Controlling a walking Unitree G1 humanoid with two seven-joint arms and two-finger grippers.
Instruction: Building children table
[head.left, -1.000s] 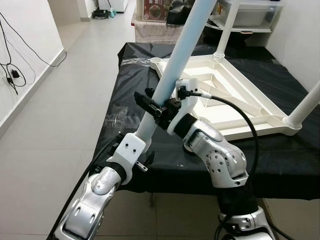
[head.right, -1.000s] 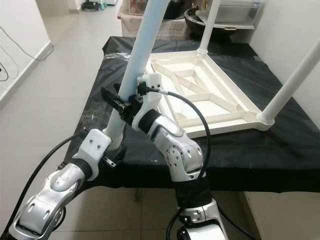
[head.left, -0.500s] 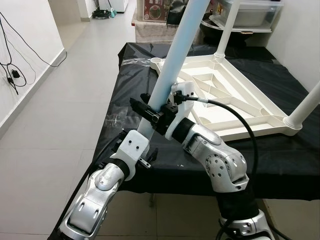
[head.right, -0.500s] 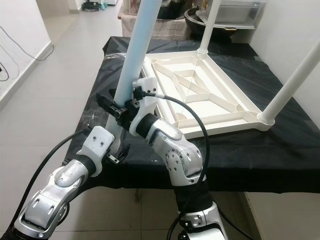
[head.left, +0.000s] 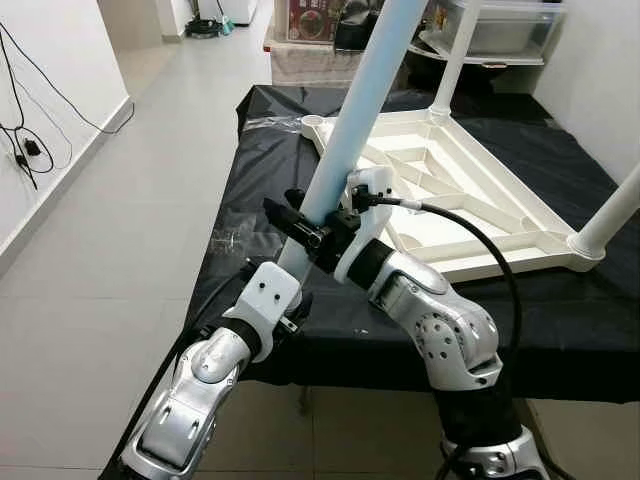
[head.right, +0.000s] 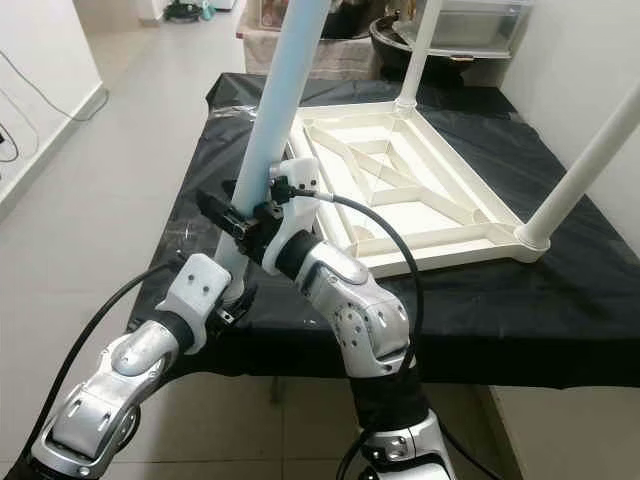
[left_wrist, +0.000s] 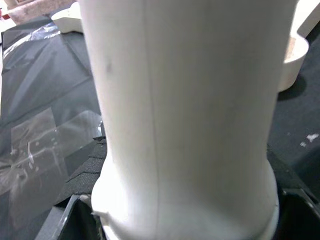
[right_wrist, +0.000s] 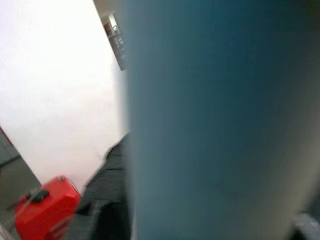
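Table leg (head.left: 345, 150): tilted, near tabletop (head.left: 455, 195) front-left corner, not yet socketed. Right gripper (head.left: 305, 228) clamped on it mid-shaft; left gripper (head.right: 232, 285) at base, closure can't tell. Risk: long leg levers, slips, misses socket.

Left of the right gripper (head.left: 300, 218), which clasps the white table leg (head.left: 360, 110), a pale tiled floor (head.left: 130, 230) runs away into a corridor, evenly lit. Further left stands a white wall (head.left: 50, 60) with black cables (head.left: 22, 120) hanging down to a plug near the skirting. Under and beyond the gripper spreads a black sheet (head.left: 250, 160) over a low platform. Well beyond it, clear plastic storage bins (head.left: 505, 30) and a printed carton (head.left: 315, 20) stand; to its right rises another white wall (head.left: 600, 70). A red case (right_wrist: 42, 210) lies on the floor.
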